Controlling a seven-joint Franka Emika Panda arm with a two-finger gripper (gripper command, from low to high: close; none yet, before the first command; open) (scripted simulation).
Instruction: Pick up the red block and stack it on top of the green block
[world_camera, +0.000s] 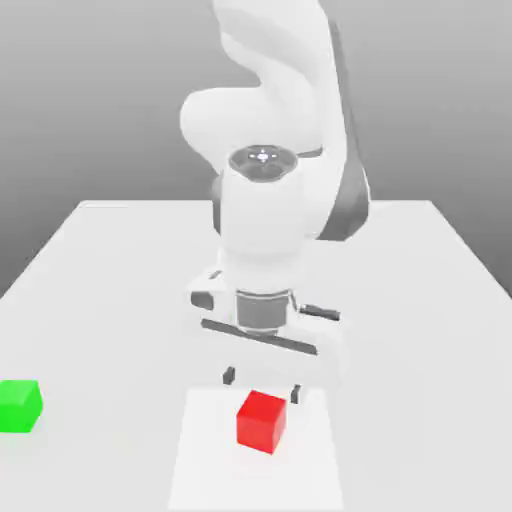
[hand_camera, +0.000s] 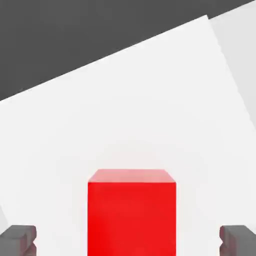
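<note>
Here, the wide-open, empty claw (world_camera: 262, 386) hangs above the red cube (world_camera: 261, 422), which lies centrally between its fingertips' lines.

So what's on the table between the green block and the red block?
In the exterior view, just bare table and part of the white patch lie between the green block and red block.

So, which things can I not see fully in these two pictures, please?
- Green block: cut off by the exterior view's left edge.
- Red block: in the hand view, the picture's edge cuts it; in the exterior view, its underside is hidden by the block itself.
- Gripper fingers: cut off by the hand view's edges.
</note>
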